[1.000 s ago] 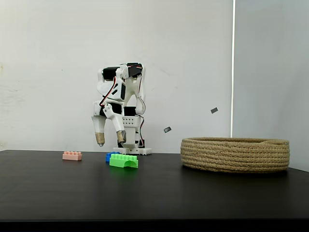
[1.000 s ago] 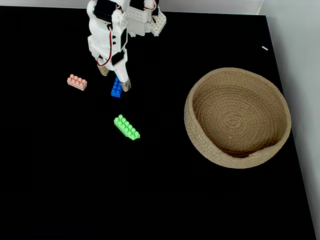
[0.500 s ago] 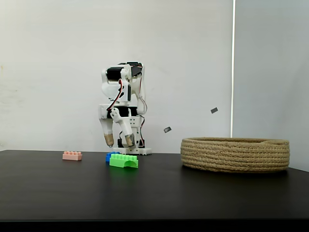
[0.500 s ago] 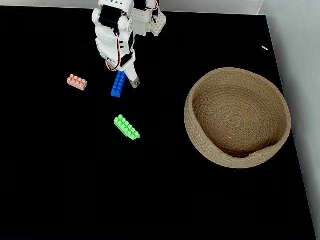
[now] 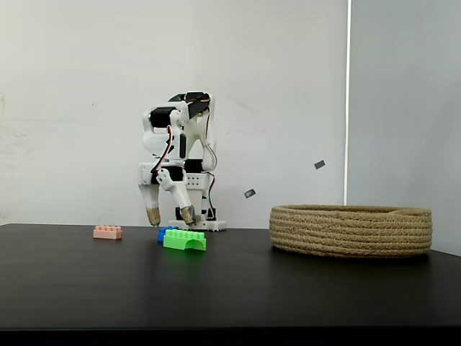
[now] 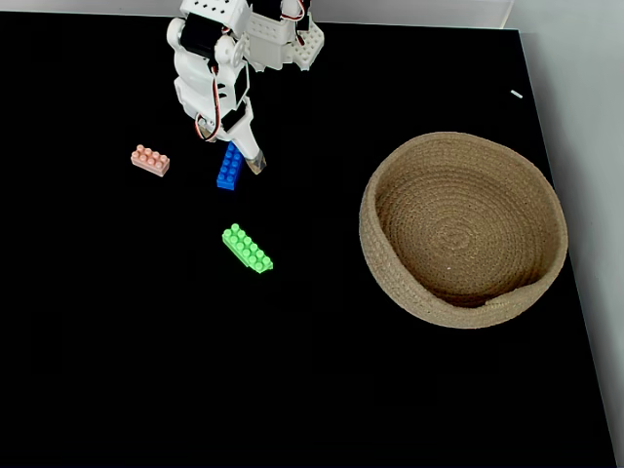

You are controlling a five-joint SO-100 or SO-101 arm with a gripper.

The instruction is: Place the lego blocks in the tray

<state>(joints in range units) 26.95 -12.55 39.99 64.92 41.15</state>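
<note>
Three lego blocks lie on the black table. The pale pink one (image 5: 107, 232) (image 6: 150, 160) is at the left, the blue one (image 5: 166, 232) (image 6: 229, 169) is near the arm's base, and the green arched one (image 5: 184, 240) (image 6: 247, 248) is closer to the front. My gripper (image 5: 171, 216) (image 6: 232, 149) hangs open just above the far end of the blue block, one fingertip (image 6: 255, 165) to its right and the other on its left. Nothing is held. The coiled rope tray (image 5: 351, 230) (image 6: 385, 255) stands empty at the right.
The arm's white base (image 6: 292, 39) stands at the table's far edge. The table's right edge (image 6: 561, 244) runs just beyond the tray. A white wall rises behind the table in the side-on fixed view.
Over the last second the open gripper swung right, then came back slightly left and dropped lower around the blue block. The blocks and the tray have not moved.
</note>
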